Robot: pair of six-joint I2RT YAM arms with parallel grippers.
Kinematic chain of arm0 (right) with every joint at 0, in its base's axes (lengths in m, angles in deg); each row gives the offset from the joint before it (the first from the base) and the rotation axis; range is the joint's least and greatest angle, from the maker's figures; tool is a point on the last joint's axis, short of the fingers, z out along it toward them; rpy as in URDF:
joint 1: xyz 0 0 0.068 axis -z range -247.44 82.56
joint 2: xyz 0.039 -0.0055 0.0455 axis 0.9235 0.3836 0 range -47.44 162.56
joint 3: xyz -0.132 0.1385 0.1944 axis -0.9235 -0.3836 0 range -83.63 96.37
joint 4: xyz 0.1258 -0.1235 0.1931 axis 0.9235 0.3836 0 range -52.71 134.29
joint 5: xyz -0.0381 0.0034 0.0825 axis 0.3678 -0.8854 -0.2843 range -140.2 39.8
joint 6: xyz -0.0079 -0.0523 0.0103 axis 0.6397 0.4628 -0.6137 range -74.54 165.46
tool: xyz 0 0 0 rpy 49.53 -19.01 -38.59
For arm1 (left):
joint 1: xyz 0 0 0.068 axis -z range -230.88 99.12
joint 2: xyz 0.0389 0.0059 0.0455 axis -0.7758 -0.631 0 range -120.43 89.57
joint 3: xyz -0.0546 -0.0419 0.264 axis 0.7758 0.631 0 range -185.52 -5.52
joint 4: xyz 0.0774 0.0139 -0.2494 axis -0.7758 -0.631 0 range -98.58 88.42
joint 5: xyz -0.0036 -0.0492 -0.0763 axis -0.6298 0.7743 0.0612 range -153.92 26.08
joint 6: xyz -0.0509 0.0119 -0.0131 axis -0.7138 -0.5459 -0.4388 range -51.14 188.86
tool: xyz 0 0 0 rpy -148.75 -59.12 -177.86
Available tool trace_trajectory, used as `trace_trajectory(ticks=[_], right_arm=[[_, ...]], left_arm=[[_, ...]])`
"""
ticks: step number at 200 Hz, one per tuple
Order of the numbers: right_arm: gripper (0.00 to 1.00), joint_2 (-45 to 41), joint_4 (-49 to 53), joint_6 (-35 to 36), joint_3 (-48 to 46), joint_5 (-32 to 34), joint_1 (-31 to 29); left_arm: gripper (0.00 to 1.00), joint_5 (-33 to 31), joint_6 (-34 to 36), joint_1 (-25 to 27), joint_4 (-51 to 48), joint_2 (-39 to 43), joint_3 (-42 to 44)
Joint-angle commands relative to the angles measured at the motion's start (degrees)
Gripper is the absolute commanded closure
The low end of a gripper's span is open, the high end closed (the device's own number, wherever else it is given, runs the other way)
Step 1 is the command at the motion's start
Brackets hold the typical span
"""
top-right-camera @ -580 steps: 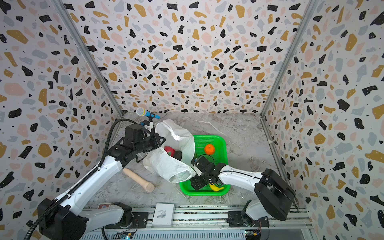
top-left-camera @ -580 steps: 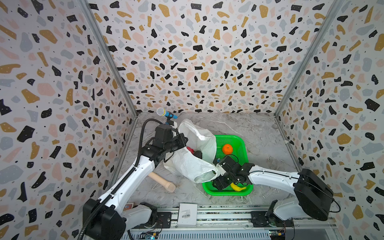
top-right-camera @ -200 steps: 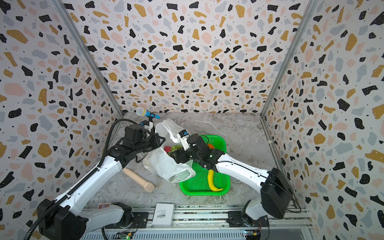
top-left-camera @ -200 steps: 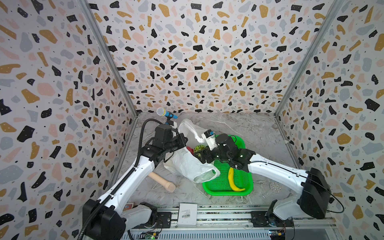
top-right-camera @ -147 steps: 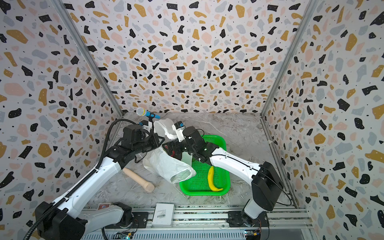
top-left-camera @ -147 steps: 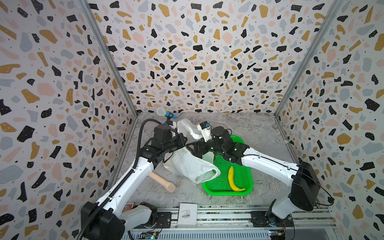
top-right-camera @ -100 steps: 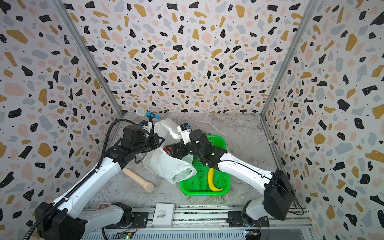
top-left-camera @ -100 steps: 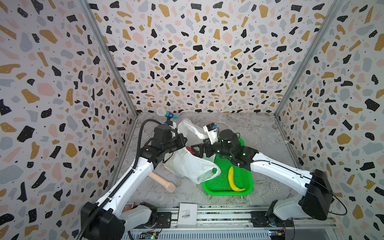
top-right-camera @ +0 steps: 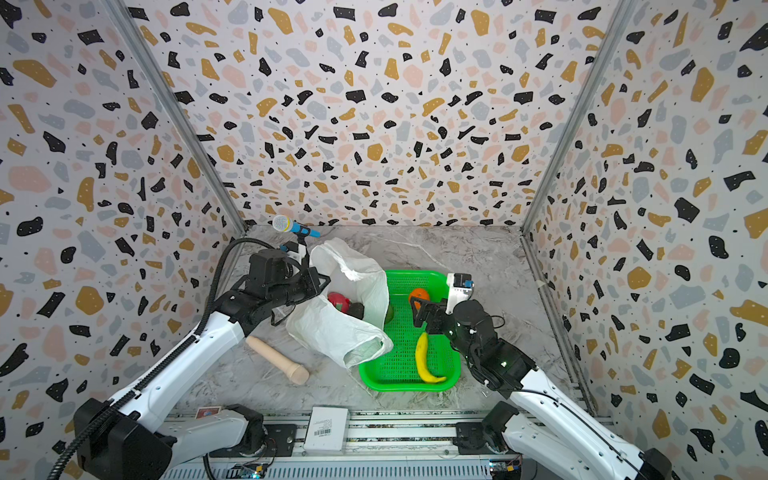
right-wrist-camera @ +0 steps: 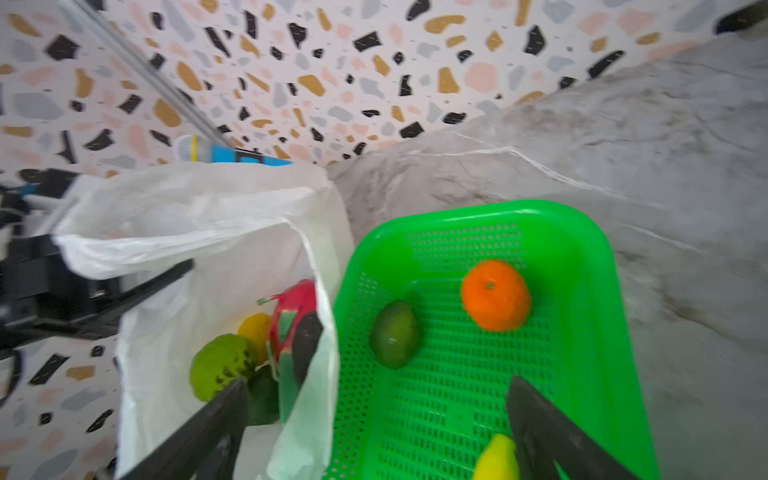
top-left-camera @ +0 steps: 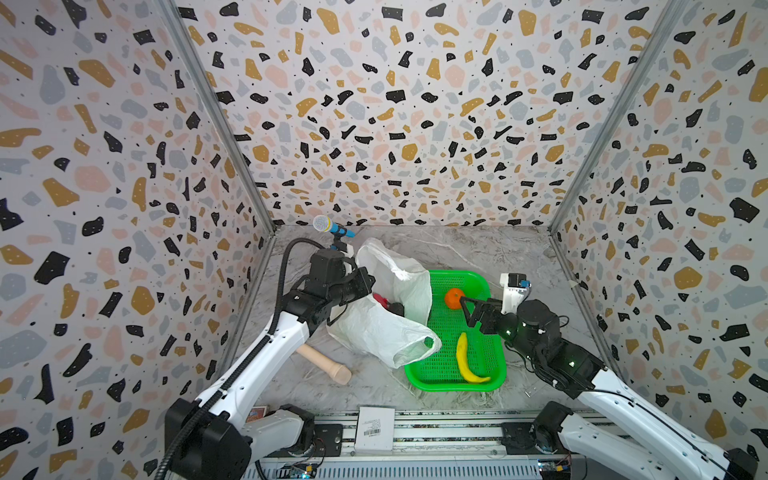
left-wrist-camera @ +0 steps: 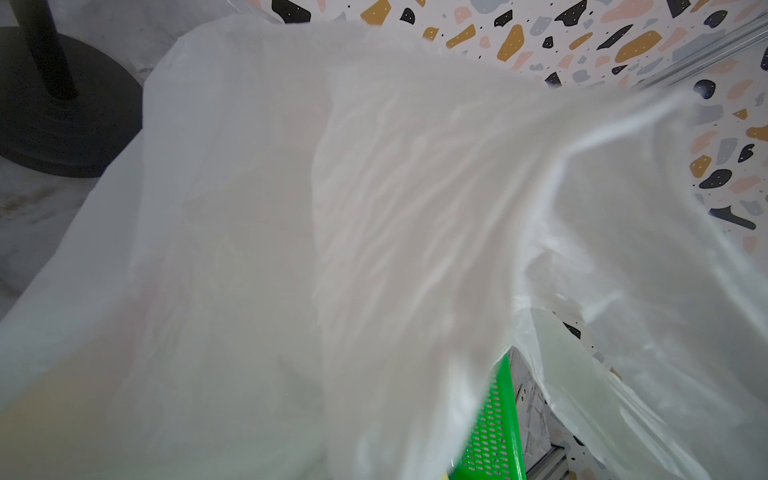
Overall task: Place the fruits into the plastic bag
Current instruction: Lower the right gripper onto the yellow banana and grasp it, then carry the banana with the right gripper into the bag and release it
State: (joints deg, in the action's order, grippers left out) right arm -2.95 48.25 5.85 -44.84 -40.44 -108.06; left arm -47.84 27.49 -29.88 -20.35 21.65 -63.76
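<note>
Nearest the rail, banana [top-left-camera: 466,361] lies in green basket [top-left-camera: 457,386]; R gripper [top-left-camera: 466,311] spread wide, empty, by orange [top-left-camera: 454,298]. Crinkled white see-through plastic bag [top-left-camera: 382,332] against basket holds dragon fruit [right-wrist-camera: 293,311], bumpy green fruit [right-wrist-camera: 220,365]; L gripper [top-left-camera: 366,284] clamped on its rim.

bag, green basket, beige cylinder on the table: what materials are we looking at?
plastic bag: thin plastic film, white, translucent, slightly glossy. It hangs in crinkled folds and light passes through it.
green basket: rigid moulded plastic, glossy, with a smooth rim and a perforated mesh floor and walls.
beige cylinder: probably wood, possibly matte plastic. The surface is pale, even and dull, with no grain visible.
</note>
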Motion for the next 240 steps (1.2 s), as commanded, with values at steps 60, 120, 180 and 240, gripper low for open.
trace_trajectory(ticks=[60, 120, 180, 240], right_arm=[[0.15, 19.97, 20.17, 7.35, 1.00, -10.32, -0.47], [0.27, 25.33, 16.19, 9.20, -0.07, -13.94, -1.30], [0.57, 31.00, 15.51, 11.28, -0.24, -13.11, -1.41], [0.89, 30.02, 13.35, 12.24, -0.39, -12.67, -1.39]], left_arm=[[1.00, 0.69, -0.66, -0.31, 2.46, 0.14, 0.89], [1.00, 0.53, -0.43, -0.27, 1.98, 0.50, 1.11], [1.00, 0.22, -0.38, -0.28, 1.84, 0.70, 1.04], [1.00, 0.18, -0.35, -0.32, 1.72, 0.77, 0.89]])
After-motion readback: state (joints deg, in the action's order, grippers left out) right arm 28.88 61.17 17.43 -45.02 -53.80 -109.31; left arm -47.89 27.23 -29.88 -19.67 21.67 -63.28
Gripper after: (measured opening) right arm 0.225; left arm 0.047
